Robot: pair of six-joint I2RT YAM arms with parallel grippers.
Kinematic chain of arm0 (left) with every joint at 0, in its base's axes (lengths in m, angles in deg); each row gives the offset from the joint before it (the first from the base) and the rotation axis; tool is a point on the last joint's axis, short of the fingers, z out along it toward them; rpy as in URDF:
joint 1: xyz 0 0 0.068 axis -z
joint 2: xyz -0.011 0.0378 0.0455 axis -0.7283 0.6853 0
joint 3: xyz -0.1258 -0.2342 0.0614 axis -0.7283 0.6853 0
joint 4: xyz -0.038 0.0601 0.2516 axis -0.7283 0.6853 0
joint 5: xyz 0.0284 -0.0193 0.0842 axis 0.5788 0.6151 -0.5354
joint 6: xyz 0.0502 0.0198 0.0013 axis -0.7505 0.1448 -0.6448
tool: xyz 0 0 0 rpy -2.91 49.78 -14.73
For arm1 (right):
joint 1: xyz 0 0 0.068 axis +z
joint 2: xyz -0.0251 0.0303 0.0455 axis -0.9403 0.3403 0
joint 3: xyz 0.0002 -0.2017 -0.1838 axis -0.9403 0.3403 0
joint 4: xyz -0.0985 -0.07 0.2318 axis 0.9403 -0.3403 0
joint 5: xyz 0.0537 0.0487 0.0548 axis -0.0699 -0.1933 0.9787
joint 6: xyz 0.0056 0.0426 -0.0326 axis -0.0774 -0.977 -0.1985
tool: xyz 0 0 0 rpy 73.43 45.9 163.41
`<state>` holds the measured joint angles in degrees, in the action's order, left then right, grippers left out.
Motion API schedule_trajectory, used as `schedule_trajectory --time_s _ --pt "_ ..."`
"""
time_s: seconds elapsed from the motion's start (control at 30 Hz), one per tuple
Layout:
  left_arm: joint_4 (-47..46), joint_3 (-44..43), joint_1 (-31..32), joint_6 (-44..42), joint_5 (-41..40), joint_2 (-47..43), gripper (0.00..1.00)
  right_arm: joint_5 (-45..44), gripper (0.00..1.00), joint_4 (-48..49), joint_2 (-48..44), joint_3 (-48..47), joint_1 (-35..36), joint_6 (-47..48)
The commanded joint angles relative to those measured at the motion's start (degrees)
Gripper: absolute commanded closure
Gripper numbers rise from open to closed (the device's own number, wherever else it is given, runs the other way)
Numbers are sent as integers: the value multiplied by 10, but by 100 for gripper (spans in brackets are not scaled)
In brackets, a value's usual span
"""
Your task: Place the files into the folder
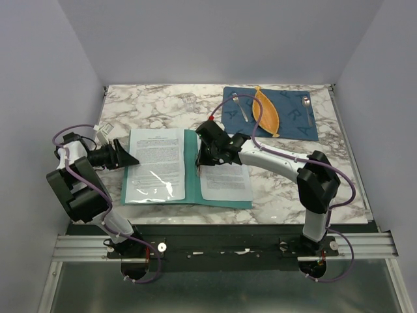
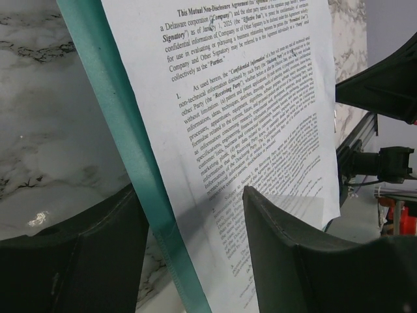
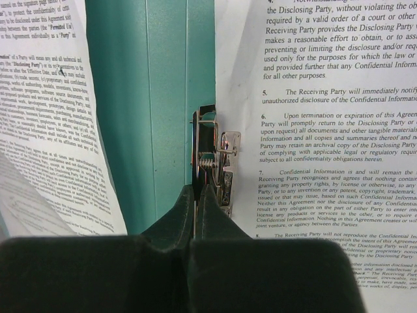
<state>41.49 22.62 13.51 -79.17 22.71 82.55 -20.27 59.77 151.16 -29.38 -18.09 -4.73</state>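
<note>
Grey walls, marble bench (image 1: 163,104). Teal folder (image 1: 191,171) lies open by the near edge, spine running front-to-back, files (image 1: 159,153) on both halves. Right gripper (image 3: 195,195) looks pinched shut on the metal clip (image 3: 212,156) at the spine. Left gripper (image 2: 195,208) has jaws apart, straddling the folder's left edge.

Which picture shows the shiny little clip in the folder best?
The right wrist view: the metal clip is close and sharp, pinched by the right end effector. From the top, that end effector covers it. The left wrist view doesn't show it.
</note>
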Motion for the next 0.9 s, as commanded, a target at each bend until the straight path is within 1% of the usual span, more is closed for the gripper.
schedule_trajectory --time_s 0.0,0.03,0.1,0.13,0.2,0.23,0.3,0.4,0.43,0.5,0.53,0.57,0.63,0.67,0.73,0.77,0.83,0.87 --pt "8 0 5 5 3 -28 42 13 99 26 4 7 -2 -12" --pt "8 -1 5 6 1 -27 49 13 99 28 9 7 -2 -12" --pt "8 -6 5 12 -4 -27 56 13 99 27 13 5 -2 -11" --pt "9 -9 5 17 -8 -28 64 13 99 27 15 4 -2 -10" --pt "9 -16 5 23 -11 -30 73 15 99 27 24 1 -2 -9" --pt "9 -18 5 25 -15 -33 79 16 99 27 26 0 -2 -8" --pt "8 -28 5 41 -16 -32 81 21 99 30 35 -3 -2 -7" --pt "8 -35 5 53 -13 -34 90 34 99 33 54 -9 2 4" --pt "8 -37 5 56 -12 -35 95 35 99 32 58 -15 4 8" --pt "7 -45 6 71 -20 -36 100 40 91 31 66 -20 9 18" --pt "8 -48 7 76 -24 -34 100 42 86 28 72 -22 10 20" --pt "7 -55 6 82 -29 -34 100 42 75 22 73 -25 11 22" --pt "7 -61 8 96 -48 -36 100 41 62 15 73 -25 11 26" --pt "5 -65 9 101 -56 -36 100 35 53 6 71 -27 11 27" --pt "6 -66 11 109 -80 -38 100 31 43 -3 66 -28 11 28" --pt "5 -66 11 110 -88 -40 100 26 36 -12 63 -29 11 30" --pt "5 -65 12 110 -113 -43 100 21 32 -22 52 -35 11 35" --pt "5 -65 12 109 -122 -46 100 4 29 -33 35 -35 11 35"
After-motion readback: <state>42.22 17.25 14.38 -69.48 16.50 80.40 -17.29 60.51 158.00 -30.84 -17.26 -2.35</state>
